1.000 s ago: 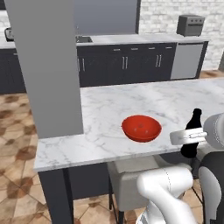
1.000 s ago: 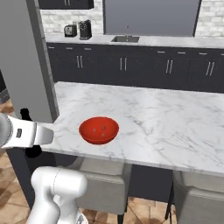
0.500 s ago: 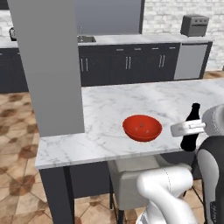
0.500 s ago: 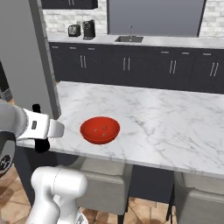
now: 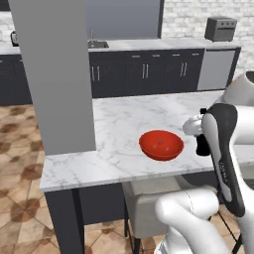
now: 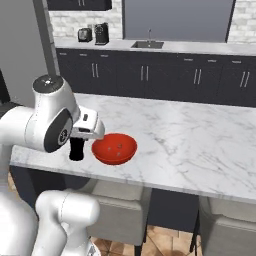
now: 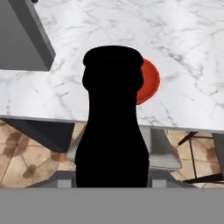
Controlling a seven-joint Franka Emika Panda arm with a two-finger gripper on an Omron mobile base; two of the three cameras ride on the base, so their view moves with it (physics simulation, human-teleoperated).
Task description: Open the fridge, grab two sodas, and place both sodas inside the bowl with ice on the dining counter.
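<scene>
I have the claw (image 6: 76, 145) closed on a black soda (image 7: 112, 127), which is bottle-shaped with a narrow neck. In the hand view it stands upright in my grip and hides the fingertips, so I judge the hold from the base views, where the soda (image 5: 202, 145) hangs under the white hand. From the right base view the soda (image 6: 76, 149) sits just beside the red bowl (image 6: 114, 148), at the near edge of the marble desk (image 6: 190, 145); I cannot tell whether its base touches the desk. In the left base view the bowl (image 5: 161, 145) lies near the desk's (image 5: 119, 124) front edge, with a few pale bits inside. In the hand view the bowl (image 7: 148, 82) peeks out behind the soda's neck. A grey pillar (image 5: 57, 74) stands at the desk's left end.
</scene>
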